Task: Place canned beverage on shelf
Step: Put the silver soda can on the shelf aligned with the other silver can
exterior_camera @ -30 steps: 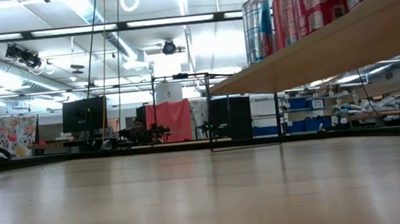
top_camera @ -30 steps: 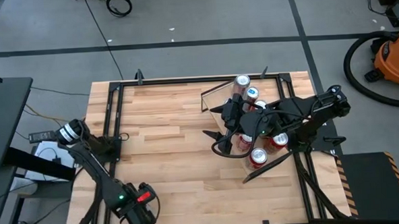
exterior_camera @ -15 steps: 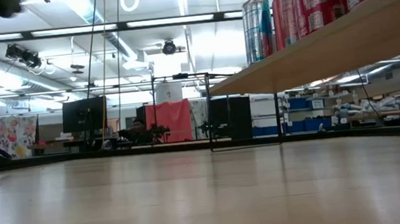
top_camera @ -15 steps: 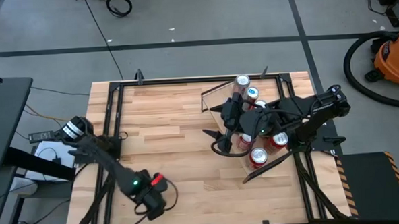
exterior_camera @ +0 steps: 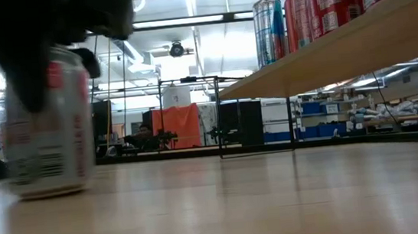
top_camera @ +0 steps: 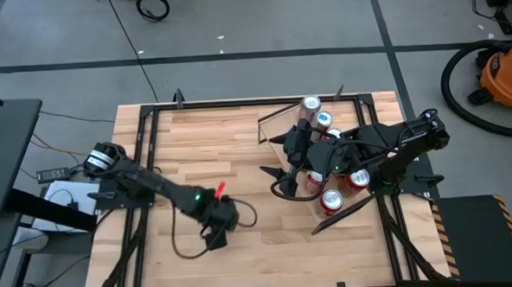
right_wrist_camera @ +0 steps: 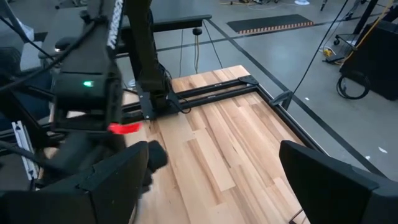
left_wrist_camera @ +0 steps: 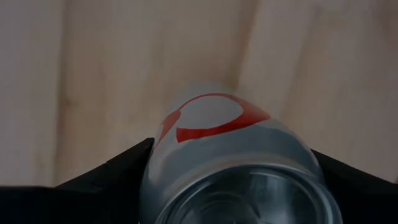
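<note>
My left gripper (top_camera: 216,221) is over the tabletop's middle left, shut on a silver can with red markings (exterior_camera: 44,121). The can also fills the left wrist view (left_wrist_camera: 239,168). The shelf (exterior_camera: 341,47), a light wood plank on thin black rails, stands raised at the table's right. Several cans (exterior_camera: 269,23) stand on their bases on it and also show from above (top_camera: 311,105). My right gripper (top_camera: 279,167) hangs open and empty beside the shelf, toward the table's middle, and its arm covers much of the plank. My left gripper pinches the can's upper wall (left_wrist_camera: 155,155) between its two fingers, one on each side just below the rim. The fingers (exterior_camera: 19,66) come from above, pointing down. The can stands upright, its base close to the tabletop; I cannot tell whether it touches.
Black frame rails (top_camera: 144,148) run along the tabletop's left, far and right sides. Bare butcher-block wood (top_camera: 230,145) lies between my left gripper and the shelf. An orange vacuum (top_camera: 504,72) stands on the floor beyond the table's right.
My left gripper has swung from the table's near left corner toward the table's middle, going right and toward the far edge. It carries the can upright. The can has come into the low view.
</note>
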